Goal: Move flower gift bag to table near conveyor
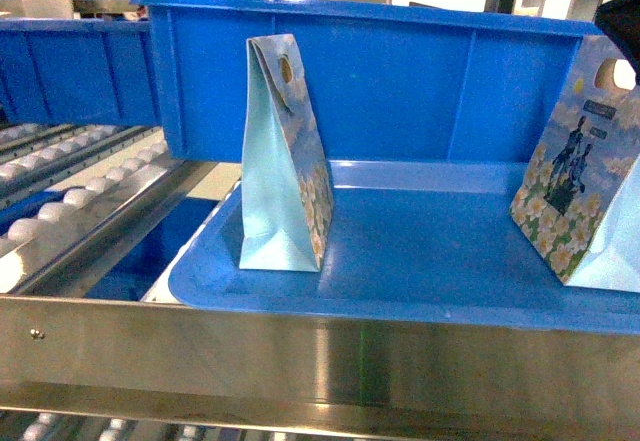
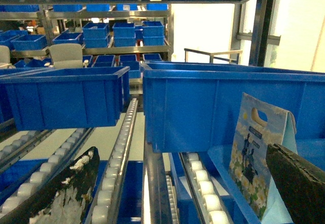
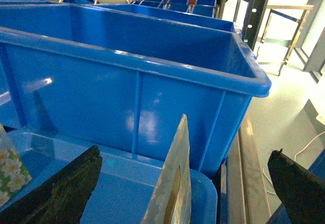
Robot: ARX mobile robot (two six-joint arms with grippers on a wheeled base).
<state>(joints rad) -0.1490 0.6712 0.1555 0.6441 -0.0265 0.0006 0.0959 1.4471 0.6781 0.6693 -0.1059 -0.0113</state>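
Right gripper [image 3: 185, 183] open, fingers either side of a bag [image 3: 170, 183] cut off below. Left gripper [image 2: 183, 193] open, empty. Tray [image 1: 400, 261] holds two bags, at 9 o'clock [image 1: 285, 156] and 3 o'clock.

It was a warehouse: steel roller conveyor [image 2: 119, 168] lanes, stacked blue plastic bins [image 2: 124, 33] on metal shelving.

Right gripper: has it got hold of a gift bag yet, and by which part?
Nothing held. The right gripper is open, fingers either side of the right bag's top edge without touching. The left gripper is open too.
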